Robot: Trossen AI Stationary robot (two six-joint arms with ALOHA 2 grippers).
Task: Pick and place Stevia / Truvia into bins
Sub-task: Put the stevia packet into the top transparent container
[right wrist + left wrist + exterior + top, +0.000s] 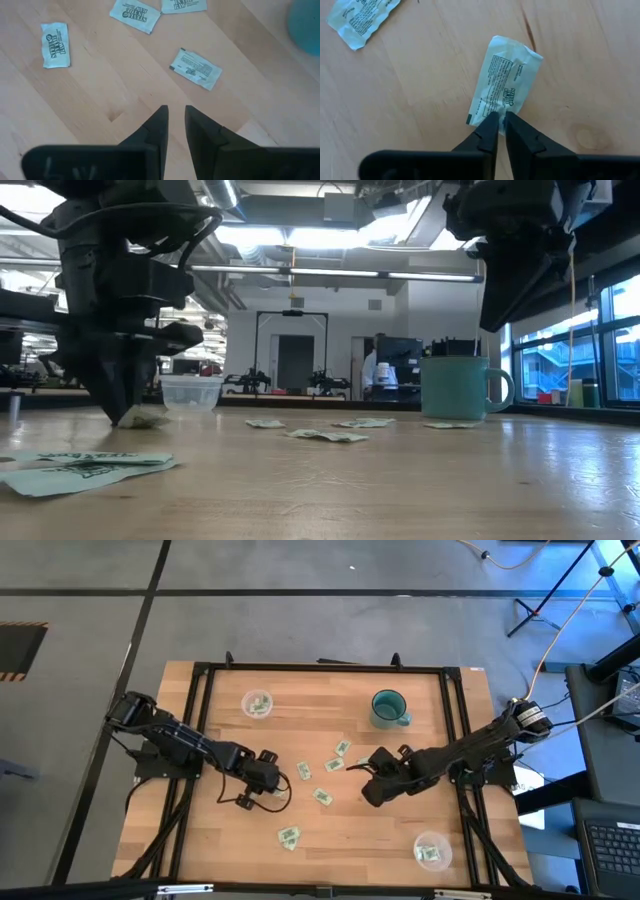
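Nearest the low camera, two Stevia sachets lie flat on the front of the desk; behind them my left hand is down at the wood with its fingers pinched almost together on the short edge of one sachet, which lies flat on the boards; another sachet lies apart from it; my right hand hangs above bare wood with its fingers close together, only a narrow gap between them, holding nothing; four sachets lie beyond its tips; in the overhead view one clear cup with sachets inside sits at the far left, a second clear cup, also holding sachets, at the near right, and the teal mug at the far right; loose sachets lie scattered mid-desk between my hands.
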